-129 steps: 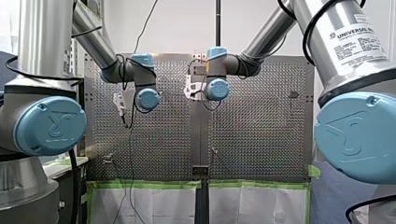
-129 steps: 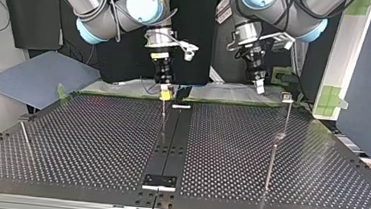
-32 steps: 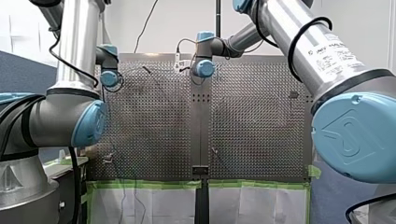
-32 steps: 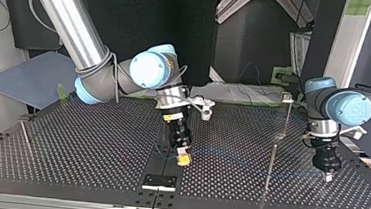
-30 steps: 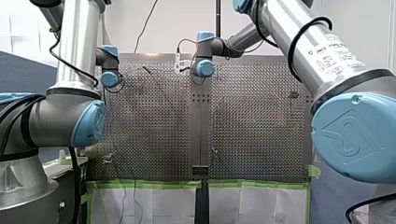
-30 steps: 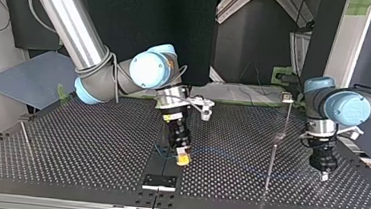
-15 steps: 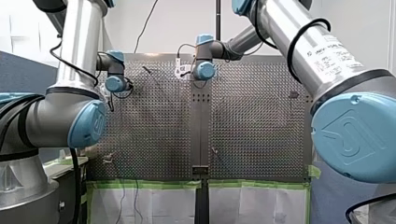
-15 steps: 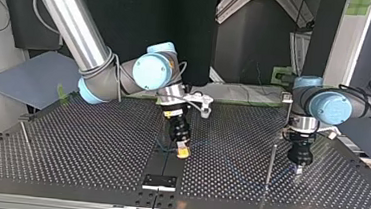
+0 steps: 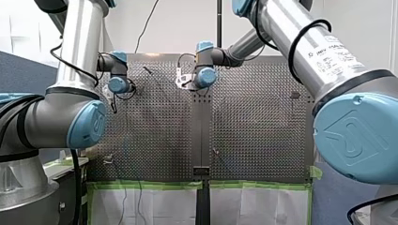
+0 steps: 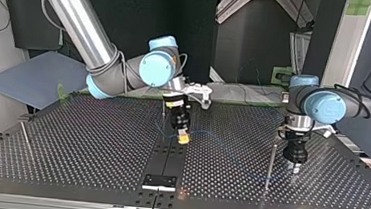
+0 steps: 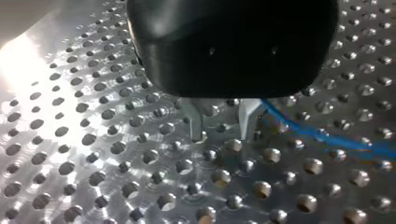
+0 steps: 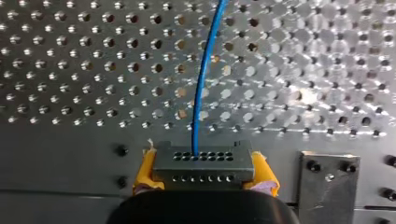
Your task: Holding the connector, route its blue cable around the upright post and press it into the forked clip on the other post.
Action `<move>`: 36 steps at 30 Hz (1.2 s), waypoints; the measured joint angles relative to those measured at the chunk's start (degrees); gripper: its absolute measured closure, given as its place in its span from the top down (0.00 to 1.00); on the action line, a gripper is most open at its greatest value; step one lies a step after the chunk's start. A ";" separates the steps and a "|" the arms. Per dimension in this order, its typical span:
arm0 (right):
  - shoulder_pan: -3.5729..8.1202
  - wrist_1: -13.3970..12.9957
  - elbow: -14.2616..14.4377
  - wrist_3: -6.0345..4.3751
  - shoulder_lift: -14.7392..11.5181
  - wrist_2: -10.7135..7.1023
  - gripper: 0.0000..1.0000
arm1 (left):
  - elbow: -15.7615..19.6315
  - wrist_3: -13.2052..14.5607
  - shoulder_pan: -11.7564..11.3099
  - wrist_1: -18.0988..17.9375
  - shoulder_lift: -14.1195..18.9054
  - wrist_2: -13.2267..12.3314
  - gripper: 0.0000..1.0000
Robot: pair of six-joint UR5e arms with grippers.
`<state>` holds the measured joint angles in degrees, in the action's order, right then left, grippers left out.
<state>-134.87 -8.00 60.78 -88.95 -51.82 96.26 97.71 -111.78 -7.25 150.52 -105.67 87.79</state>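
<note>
My right claw (image 12: pixel 204 173) grips the grey connector (image 12: pixel 203 161) between its yellow pads (image 12: pixel 145 169), high over the dark middle strip of the worktop (image 10: pixel 95 137). The blue cable (image 12: pixel 204 79) runs from the connector across the perforated plate. It passes just beside my left claw (image 11: pixel 222 135), whose metal fingers (image 11: pixel 196 123) stand apart around nothing, near a thin upright post (image 10: pixel 270 164).
</note>
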 joint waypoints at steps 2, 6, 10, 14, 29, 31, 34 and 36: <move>0.05 0.01 0.20 0.03 0.00 0.04 0.16 | 0.00 0.10 0.07 0.74 0.01 0.16 0.83; 0.15 0.06 0.33 0.06 0.00 0.07 0.16 | 0.00 0.58 0.37 2.77 0.23 0.82 0.96; 0.19 0.01 0.42 0.06 0.02 0.08 0.16 | 0.00 0.86 0.89 4.26 0.34 1.06 1.00; 0.22 -0.32 0.97 0.03 0.02 0.08 0.16 | 0.00 0.92 1.40 4.82 0.41 1.48 1.00; 0.35 -6.37 7.66 -0.25 0.03 1.32 0.16 | 0.00 0.14 2.35 4.99 0.44 2.16 1.00; 0.44 -7.43 8.71 -0.38 0.02 1.47 0.16 | 0.00 0.02 2.35 4.98 0.43 2.16 1.00; 0.95 -9.10 10.38 -1.21 0.01 2.49 0.16 | 0.00 -0.25 2.38 4.98 0.40 2.16 1.00; 1.37 -10.32 11.61 -1.64 0.02 3.41 0.16 | 0.00 -0.37 2.40 4.97 0.40 2.16 1.00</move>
<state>-133.50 -18.31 72.39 -90.59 -51.80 99.67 97.71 -112.14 -4.85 155.49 -105.28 89.95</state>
